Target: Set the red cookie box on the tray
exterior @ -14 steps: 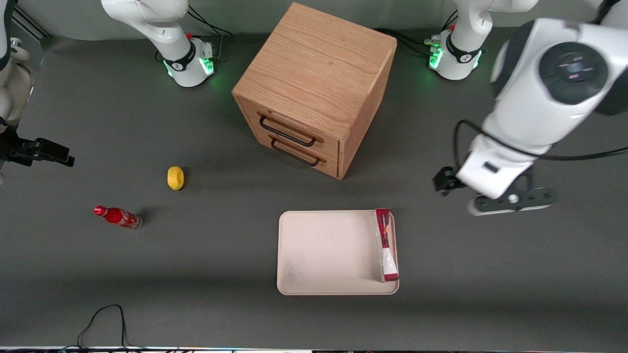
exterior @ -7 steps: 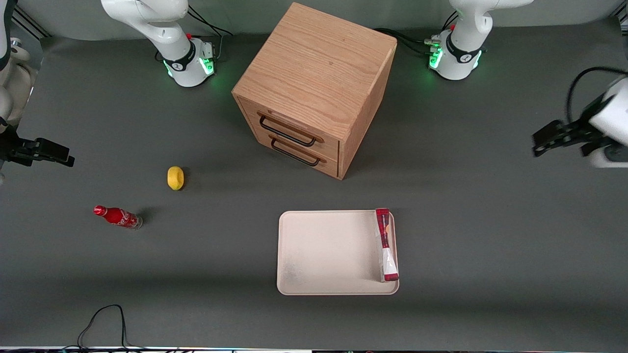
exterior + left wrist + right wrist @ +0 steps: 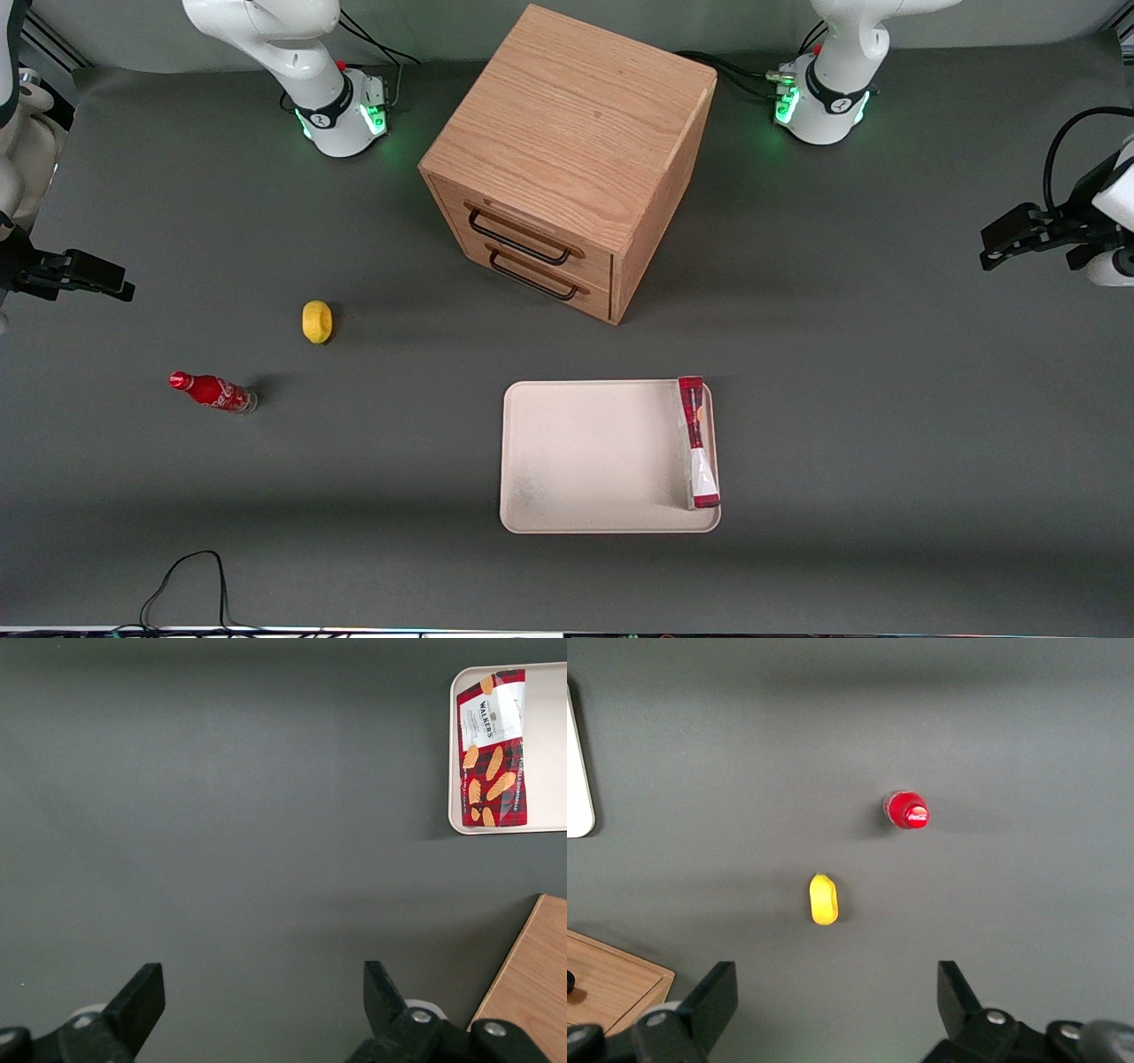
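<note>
The red cookie box lies flat in the cream-white tray, along the tray's short rim toward the working arm's end. The left wrist view shows the same box with its printed face up, inside the tray's rounded corner. My left arm's gripper hangs well above the table at the working arm's end, far off sideways from the tray and farther from the front camera. Its two black fingers stand wide apart over bare grey mat, so the gripper is open and holds nothing.
A wooden two-drawer cabinet stands mid-table, farther from the front camera than the tray; its corner shows in the left wrist view. A yellow lemon and a red soda bottle lie toward the parked arm's end. A black cable loops at the front edge.
The left arm has swung away from beside the tray out to the working arm's end of the table. The cookie box stays still in the tray.
</note>
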`<action>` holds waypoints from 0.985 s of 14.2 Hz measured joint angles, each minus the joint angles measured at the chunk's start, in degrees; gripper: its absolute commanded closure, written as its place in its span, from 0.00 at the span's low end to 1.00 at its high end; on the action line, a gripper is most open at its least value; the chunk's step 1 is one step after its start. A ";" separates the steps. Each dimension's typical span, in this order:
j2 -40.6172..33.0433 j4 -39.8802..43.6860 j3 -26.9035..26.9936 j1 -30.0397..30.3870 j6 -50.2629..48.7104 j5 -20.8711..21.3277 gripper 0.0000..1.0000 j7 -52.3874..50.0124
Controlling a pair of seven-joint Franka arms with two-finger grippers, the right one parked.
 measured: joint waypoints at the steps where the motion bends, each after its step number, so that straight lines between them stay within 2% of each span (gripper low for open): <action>1: 0.02 -0.06 1.10 -1.12 0.00 0.00 0.00 -0.14; 4: 0.06 -0.05 3.61 -3.03 -0.27 -0.01 0.00 -0.28; 14: 0.66 0.53 3.92 -3.16 -1.83 -0.07 0.00 -0.27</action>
